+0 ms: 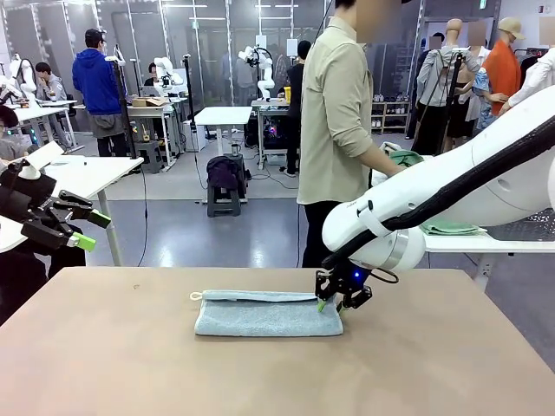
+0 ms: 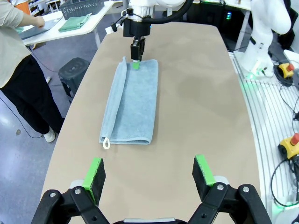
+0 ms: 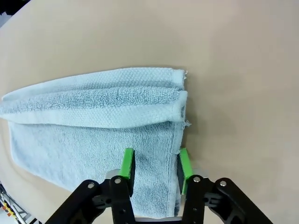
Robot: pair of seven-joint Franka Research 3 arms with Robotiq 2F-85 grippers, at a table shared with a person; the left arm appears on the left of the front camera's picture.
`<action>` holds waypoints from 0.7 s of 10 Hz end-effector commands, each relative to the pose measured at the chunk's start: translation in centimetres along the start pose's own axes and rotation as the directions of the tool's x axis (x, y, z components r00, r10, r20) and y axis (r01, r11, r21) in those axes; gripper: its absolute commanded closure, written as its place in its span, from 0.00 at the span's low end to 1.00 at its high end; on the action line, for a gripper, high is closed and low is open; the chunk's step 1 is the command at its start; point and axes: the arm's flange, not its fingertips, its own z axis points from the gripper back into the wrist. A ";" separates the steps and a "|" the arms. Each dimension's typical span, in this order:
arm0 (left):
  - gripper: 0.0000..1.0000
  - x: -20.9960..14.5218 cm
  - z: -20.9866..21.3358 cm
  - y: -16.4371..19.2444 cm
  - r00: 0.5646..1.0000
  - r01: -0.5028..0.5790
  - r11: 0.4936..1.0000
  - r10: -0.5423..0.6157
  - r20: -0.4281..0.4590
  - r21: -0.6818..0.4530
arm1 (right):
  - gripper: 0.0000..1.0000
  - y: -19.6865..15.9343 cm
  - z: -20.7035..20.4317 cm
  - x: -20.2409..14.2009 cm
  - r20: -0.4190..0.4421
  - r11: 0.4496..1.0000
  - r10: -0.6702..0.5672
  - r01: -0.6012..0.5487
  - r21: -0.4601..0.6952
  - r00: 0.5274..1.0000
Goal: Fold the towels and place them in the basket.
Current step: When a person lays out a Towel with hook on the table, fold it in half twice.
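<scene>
A dusty blue-grey towel (image 1: 264, 316) (image 2: 131, 105) (image 3: 93, 116) lies folded lengthwise on the tan table (image 1: 130, 364), its loop (image 1: 196, 296) at the left end. My right gripper (image 1: 334, 303) (image 2: 135, 63) (image 3: 154, 163) is down on the towel's right end. Its green pads stand on either side of a strip of cloth by the short edge, with a gap still between them. My left gripper (image 1: 87, 230) (image 2: 149, 179) hangs open and empty, off the table's left side. The dark mesh basket (image 2: 81, 7) stands on a side table next to a folded green towel (image 2: 74, 22).
A person (image 1: 338, 130) stands at the far side, turned to the white side table (image 1: 486, 244), hands on green cloth (image 1: 403, 158). Bare tabletop surrounds the towel on all sides.
</scene>
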 end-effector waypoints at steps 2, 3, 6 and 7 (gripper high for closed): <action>0.05 0.0 0.0 0.0 1.000 0.013 1.000 -0.013 0.002 0.000 | 0.53 0.5 -0.9 0.2 -0.006 0.998 -0.036 0.035 -0.061 0.999; 0.05 0.0 0.0 0.0 1.000 0.013 1.000 -0.013 0.002 0.000 | 0.53 0.5 -0.9 0.2 -0.007 0.997 -0.037 0.037 -0.065 0.999; 0.05 0.0 0.0 0.0 1.000 0.013 1.000 -0.013 0.002 0.000 | 0.77 0.5 -0.9 0.1 -0.011 0.997 -0.043 0.042 -0.069 0.999; 0.05 0.0 0.0 0.0 1.000 0.013 1.000 -0.013 0.002 0.000 | 0.88 0.5 -0.8 0.1 -0.013 0.997 -0.043 0.042 -0.066 0.999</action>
